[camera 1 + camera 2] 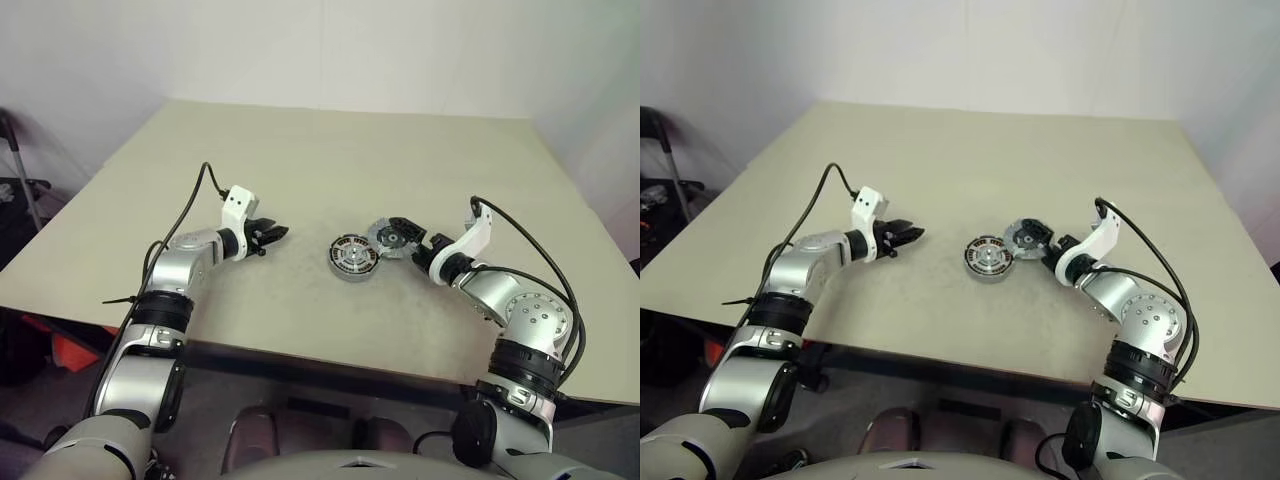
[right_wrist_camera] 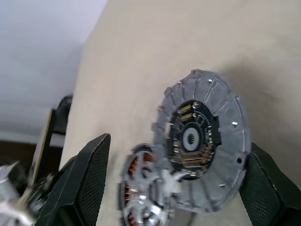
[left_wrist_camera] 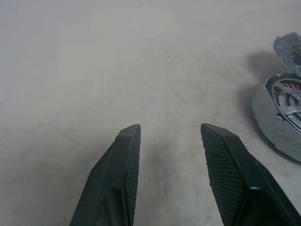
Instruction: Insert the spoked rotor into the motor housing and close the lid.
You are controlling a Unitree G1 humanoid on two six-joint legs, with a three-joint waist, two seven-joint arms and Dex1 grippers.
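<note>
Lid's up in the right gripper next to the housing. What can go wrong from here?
1. The lid sits tilted between widely spread fingers; it could slip or land skewed.
2. The spoked rotor already lies in the motor housing; a crooked lid may jam on it.
3. The left gripper hovers apart, open, so nothing steadies the housing.

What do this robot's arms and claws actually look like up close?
Both arms are built of rounded silver-grey metal segments joined by black rings. The wrists are white plastic, and a black cable loops from each wrist back along the arm. The left claw and the right claw each end in two black, wedge-shaped fingers whose inner faces carry a fine ribbed texture.
</note>
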